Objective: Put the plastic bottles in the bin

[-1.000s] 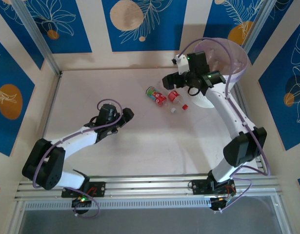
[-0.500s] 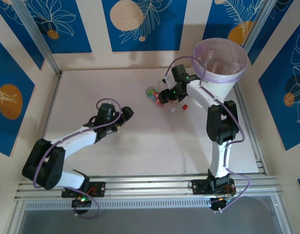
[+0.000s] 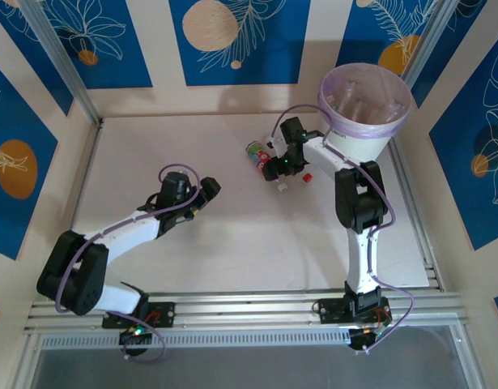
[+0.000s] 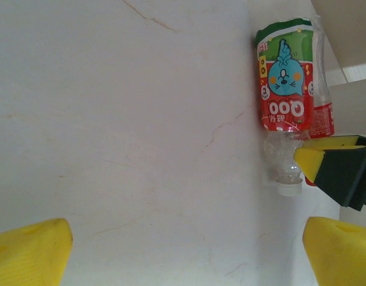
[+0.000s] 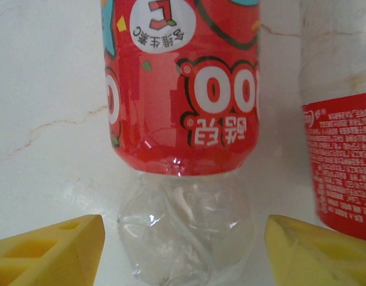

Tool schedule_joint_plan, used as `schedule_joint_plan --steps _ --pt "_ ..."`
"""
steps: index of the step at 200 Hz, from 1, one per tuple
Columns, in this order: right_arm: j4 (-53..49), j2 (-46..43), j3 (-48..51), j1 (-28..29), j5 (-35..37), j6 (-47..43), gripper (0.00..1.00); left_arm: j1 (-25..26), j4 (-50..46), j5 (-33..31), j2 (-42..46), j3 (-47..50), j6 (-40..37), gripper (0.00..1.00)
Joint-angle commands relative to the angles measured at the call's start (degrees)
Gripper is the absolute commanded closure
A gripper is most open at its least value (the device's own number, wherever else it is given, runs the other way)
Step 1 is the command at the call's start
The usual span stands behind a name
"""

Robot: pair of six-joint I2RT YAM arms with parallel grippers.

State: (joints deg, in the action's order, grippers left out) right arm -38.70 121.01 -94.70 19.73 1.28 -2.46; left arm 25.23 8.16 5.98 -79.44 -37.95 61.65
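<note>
From above, the bin point(image 3: 355, 143) stands at the table's point(image 3: 176, 138) far right corner. The right gripper point(image 3: 273, 165) reaches down just left of it over two plastic bottles point(image 3: 260, 158) lying side by side, while the left gripper point(image 3: 210, 189) hangs well apart at mid-table, out of the way. In the left wrist view its own yellow fingers point(image 4: 29, 245) are spread wide over bare tabletop with nothing between them, and the red-labelled bottle point(image 4: 282, 89) lies ahead with the right arm's finger at its neck. The right wrist view shows why: the jaws are apart and straddle that bottle's clear neck point(image 5: 187, 235) with a gap on each side — likely the easiest place to pinch. The second bottle point(image 5: 340, 158) lies just beside, so closing probably needs care.
</note>
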Motion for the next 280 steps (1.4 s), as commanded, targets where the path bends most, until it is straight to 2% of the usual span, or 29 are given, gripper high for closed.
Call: schedule_joint_plan --steps 1,20,58,125,170,238,280 --pt "0.79 2.41 0.84 0.97 0.07 0.83 0.27 -0.71 1.46 1.06 -0.06 0.75 0.64 0.01" --pt "-0.11 3.73 -0.85 2.02 2.94 0.77 0.21 -0.71 1.59 0.98 0.07 1.03 0.75 0.01" --pt "-1.4 5.91 -4.32 2.51 4.02 2.49 0.13 -0.8 1.39 0.7 0.63 1.47 0.75 0.01" --pt "-6.4 12.83 -15.3 3.07 5.73 1.46 0.13 -0.8 1.33 0.64 0.72 1.52 0.62 0.01" --pt "-6.68 13.29 -16.96 2.96 6.81 1.57 0.2 -0.96 0.19 -0.06 1.65 1.47 -0.04 0.01" --pt "-7.13 11.7 -18.4 3.15 5.94 1.55 0.48 -1.06 0.46 0.46 1.41 1.22 0.12 0.01" --pt "-7.44 6.94 -18.24 3.47 4.28 1.53 0.5 -1.06 -0.6 0.0 2.26 1.13 -0.2 0.01"
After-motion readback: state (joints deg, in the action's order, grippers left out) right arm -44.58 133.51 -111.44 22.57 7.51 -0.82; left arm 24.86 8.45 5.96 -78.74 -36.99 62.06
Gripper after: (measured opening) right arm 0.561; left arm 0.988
